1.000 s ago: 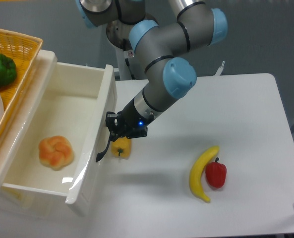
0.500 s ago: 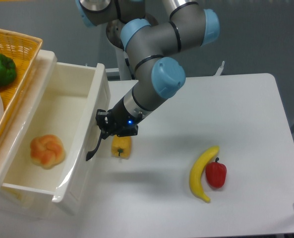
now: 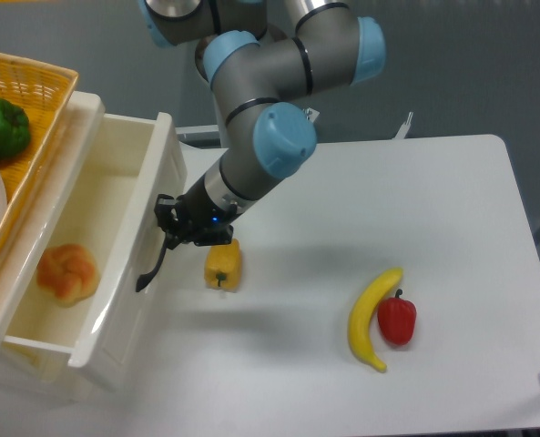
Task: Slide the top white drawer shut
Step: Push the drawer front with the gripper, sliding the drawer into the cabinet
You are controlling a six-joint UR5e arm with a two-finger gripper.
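Gripper (image 3: 169, 228) grips the handle of the top white drawer (image 3: 115, 255), bun (image 3: 66, 272) inside.

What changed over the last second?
The gripper pushed the top white drawer leftward, further into the cabinet, carrying the bread roll along. The yellow pepper, banana, red pepper and basket stayed put.

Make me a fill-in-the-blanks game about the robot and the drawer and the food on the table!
1. The bread roll lies inside the top white ____.
2. The gripper is at the drawer's black ____.
3. The red pepper lies right beside the yellow ____.
4. The green pepper sits in the wicker ____.

Missing words: drawer, handle, banana, basket
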